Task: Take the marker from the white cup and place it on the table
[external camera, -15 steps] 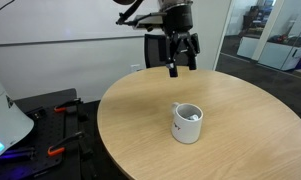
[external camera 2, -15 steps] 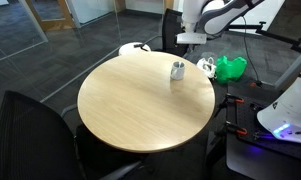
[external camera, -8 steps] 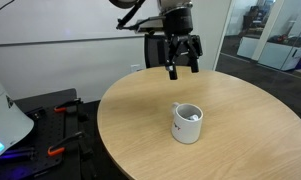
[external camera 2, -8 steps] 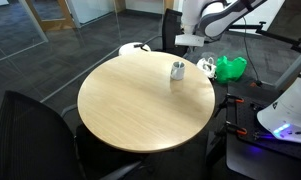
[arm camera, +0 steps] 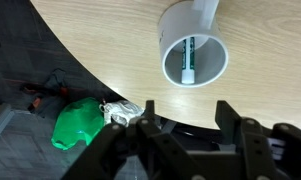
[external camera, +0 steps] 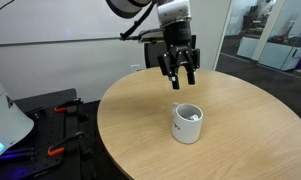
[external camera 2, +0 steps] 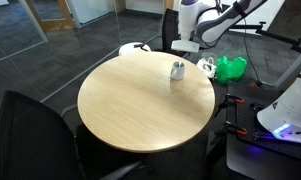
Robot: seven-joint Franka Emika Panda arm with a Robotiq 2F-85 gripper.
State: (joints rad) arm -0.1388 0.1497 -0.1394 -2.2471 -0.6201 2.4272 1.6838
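Black two-fingered pincer (external camera: 182, 78) sits lower and nearer frame centre than a moment ago, now just above the white ceramic mug (external camera: 187, 126) on the round light-brown wooden table (external camera: 130, 115). Jaws apart, holding nothing. Wrist view, upper middle: white marker stick (arm camera: 188, 58) with a dark-green label inside the mug. Judgement: approach under way, grasp not begun
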